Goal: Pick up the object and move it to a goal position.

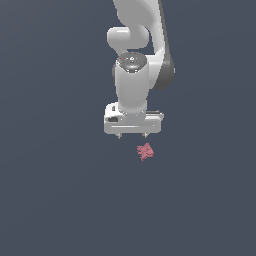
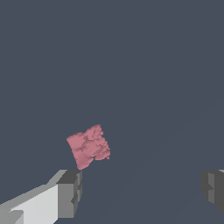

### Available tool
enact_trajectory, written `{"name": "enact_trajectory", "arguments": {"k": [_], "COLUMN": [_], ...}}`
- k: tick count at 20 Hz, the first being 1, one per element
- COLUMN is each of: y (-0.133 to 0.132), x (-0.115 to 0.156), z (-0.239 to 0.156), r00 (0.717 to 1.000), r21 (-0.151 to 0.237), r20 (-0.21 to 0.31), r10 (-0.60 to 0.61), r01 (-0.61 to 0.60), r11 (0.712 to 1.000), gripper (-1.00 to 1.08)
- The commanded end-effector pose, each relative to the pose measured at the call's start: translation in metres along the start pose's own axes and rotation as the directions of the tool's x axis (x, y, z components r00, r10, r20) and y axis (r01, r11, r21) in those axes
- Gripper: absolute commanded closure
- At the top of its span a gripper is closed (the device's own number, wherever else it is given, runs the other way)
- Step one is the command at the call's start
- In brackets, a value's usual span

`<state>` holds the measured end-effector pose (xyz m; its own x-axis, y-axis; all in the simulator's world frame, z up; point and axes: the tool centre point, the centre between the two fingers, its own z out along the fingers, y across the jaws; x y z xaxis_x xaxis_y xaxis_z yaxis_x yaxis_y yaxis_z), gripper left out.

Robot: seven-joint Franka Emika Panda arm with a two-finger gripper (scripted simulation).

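one pinkish-red lump [image 1: 145, 151], white claw [image 1: 132, 135] (spread wide) just beside

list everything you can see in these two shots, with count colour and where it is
object: 1, pinkish-red, a small jagged lump lying on the surface, just below the gripper and slightly toward the exterior view's right; in the wrist view it sits ahead of the fingers, close to one of them and not between them
surface: 1, plain dark grey-blue, fills the background of both views
arm: 1, white with dark grey joints, comes down from the top of the exterior view, pointing downward
gripper: 1, white body with dark grey fingers, open, holding nothing, not touching the object
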<state>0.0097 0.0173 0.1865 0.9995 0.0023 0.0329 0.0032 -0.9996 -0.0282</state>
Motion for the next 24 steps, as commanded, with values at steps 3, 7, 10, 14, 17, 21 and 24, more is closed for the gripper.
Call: {"name": "enact_trajectory", "arguments": {"k": [3,7,10,14,17,21,24], "y": [-0.001,-0.006,-0.010,-0.010,-0.009,-0.014,-0.021], "x": [0.000,-0.004,-0.007,-0.007,-0.007,-0.007,-0.008], "z": [0.001,0.006,0.011,0.011,0.010,0.017,0.029], "r00": [1.000,0.999,0.998,0.997,0.998,0.996,0.991], "r21": [0.000,0.001,0.001,0.001,0.002,-0.001,-0.005], "r20": [0.002,0.019,0.030,0.031,0.030,0.031,0.033], "r10": [-0.004,-0.037,-0.062,-0.065,-0.059,-0.086,-0.132], "r01": [0.004,0.037,0.062,0.065,0.059,0.086,0.132], "r11": [1.000,0.999,0.998,0.998,0.998,0.996,0.991], "gripper": [-0.92,-0.92,-0.92,-0.92,-0.92,-0.92,-0.92]}}
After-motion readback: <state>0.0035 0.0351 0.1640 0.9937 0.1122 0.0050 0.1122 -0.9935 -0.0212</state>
